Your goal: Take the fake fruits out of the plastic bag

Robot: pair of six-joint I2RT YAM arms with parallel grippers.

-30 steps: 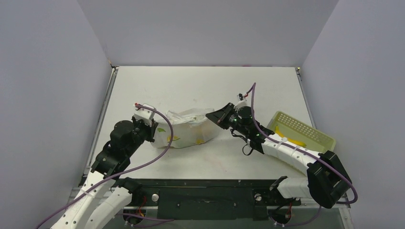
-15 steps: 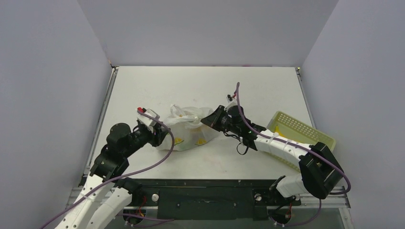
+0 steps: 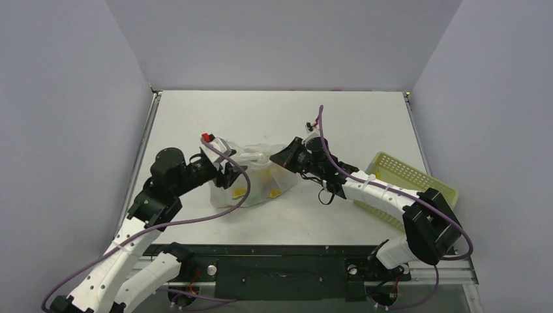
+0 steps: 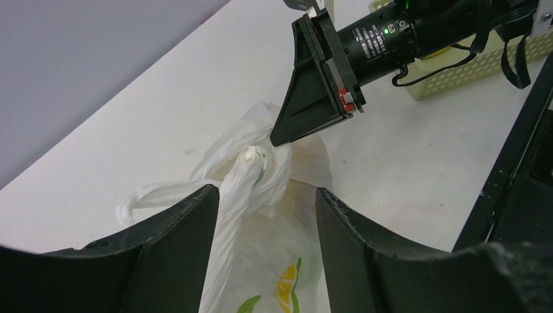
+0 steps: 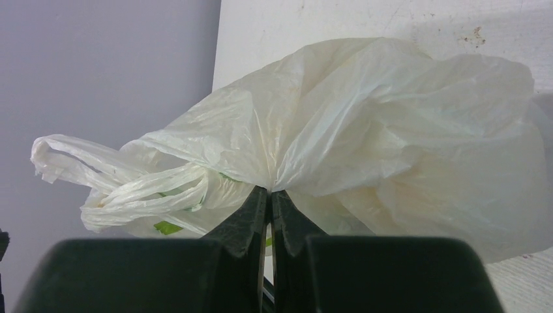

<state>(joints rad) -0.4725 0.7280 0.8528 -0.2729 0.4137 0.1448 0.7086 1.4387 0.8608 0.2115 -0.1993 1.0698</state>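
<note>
Top external view: found the left arm angled in from the near-left corner, elbow raised, forearm pointing right across the table [image 3: 261,117]. Placed the left gripper [image 3: 228,176] at the left end of the plastic bag [image 3: 261,186]. Found the right arm stretched long and low from the near-right corner, passing in front of a pale yellow-green perforated basket [image 3: 417,177]. Placed the right gripper [image 3: 282,156] at the bag's upper right side.

Left wrist view: recorded the left gripper's jaws spread wide, straddling the bag's twisted loop handles [image 4: 238,189] and gripping nothing. Noted the right gripper's black wedge tip pressed into the gathered plastic just beyond.

Right wrist view: confirmed the right gripper's fingers [image 5: 251,215] pinched tight on a fold of the bag, with crinkled film fanning out from the pinch and the handles trailing off to the left.

Located the bag near the middle of the table, between the two grippers, resting on the surface with its top drawn toward the right gripper. Could not make out the fake fruits themselves. Saw only yellow and green patches [image 3: 240,192] on or through the film, possibly printed logos.

Found the table white and matte, with a few small scuffs and stains. Noted plain pale lavender-grey walls on three sides and a black rail [image 3: 280,267] along the near edge carrying both arm bases.
</note>
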